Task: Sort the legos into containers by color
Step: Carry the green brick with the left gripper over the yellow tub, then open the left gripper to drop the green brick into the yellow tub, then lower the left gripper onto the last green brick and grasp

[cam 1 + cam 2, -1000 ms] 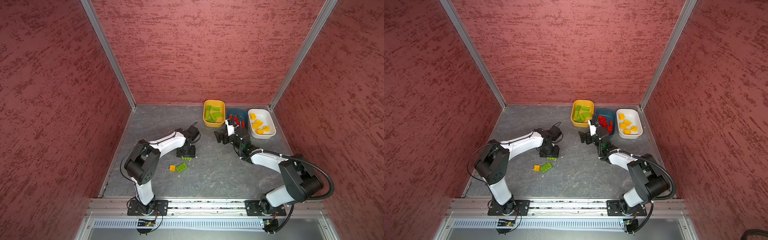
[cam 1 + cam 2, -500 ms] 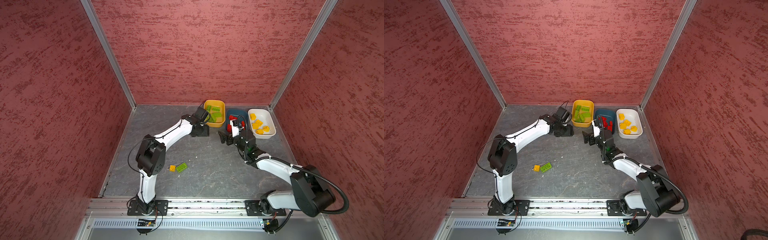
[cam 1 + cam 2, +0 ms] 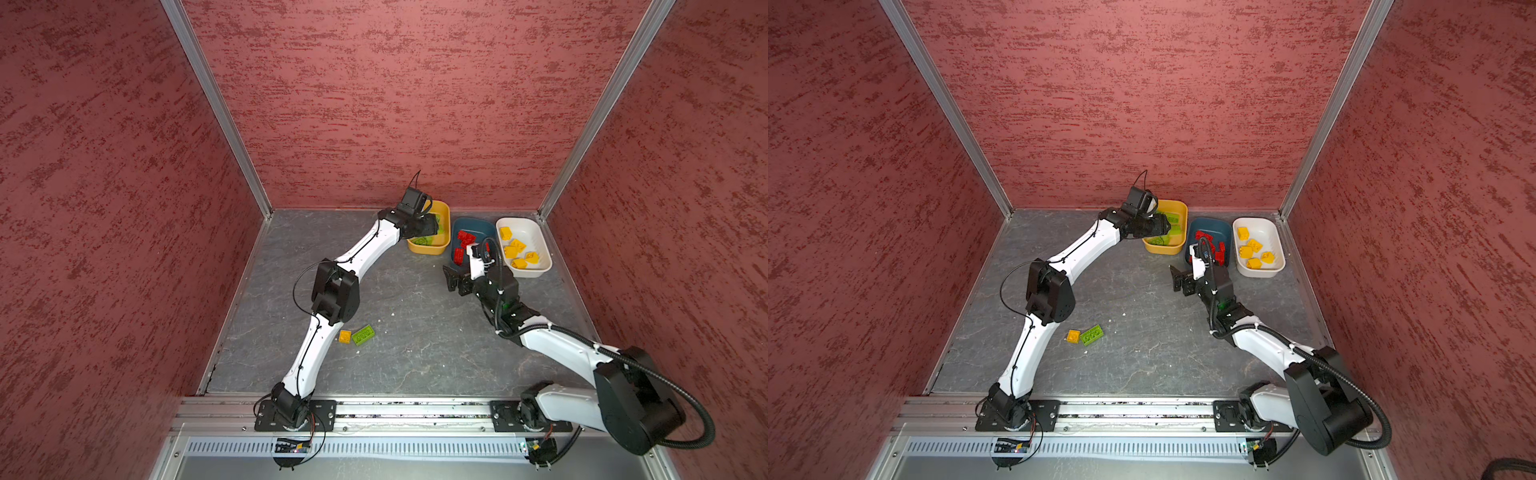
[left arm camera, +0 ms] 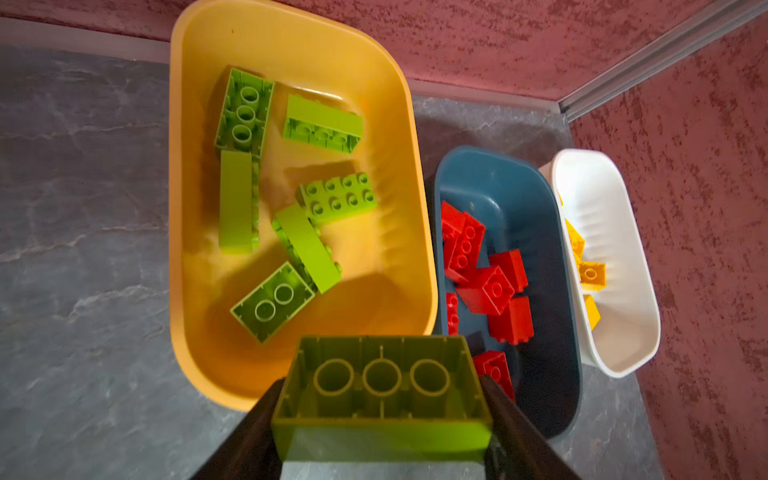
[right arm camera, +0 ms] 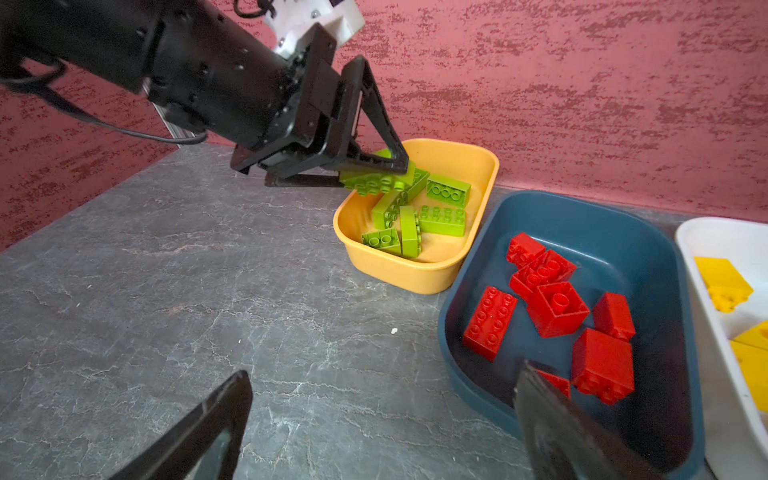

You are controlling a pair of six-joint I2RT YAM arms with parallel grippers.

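Note:
My left gripper is shut on an oblong green lego, hollow underside facing the camera. It hangs over the near-left rim of the yellow-orange container, which holds several green legos. From the right wrist view the held lego sits above that tub. The teal container holds several red legos; the white container holds yellow ones. My right gripper is open and empty, high over the floor beside the teal tub's near corner.
A small yellow lego and an oblong green lego lie side by side on the grey floor, close to the left arm's elbow. Red walls close in the back and both sides. A metal rail runs along the front.
My left gripper has carried the green lego from mid-floor back to over the yellow-orange container. The right gripper has stayed open beside the teal tub, barely moving.

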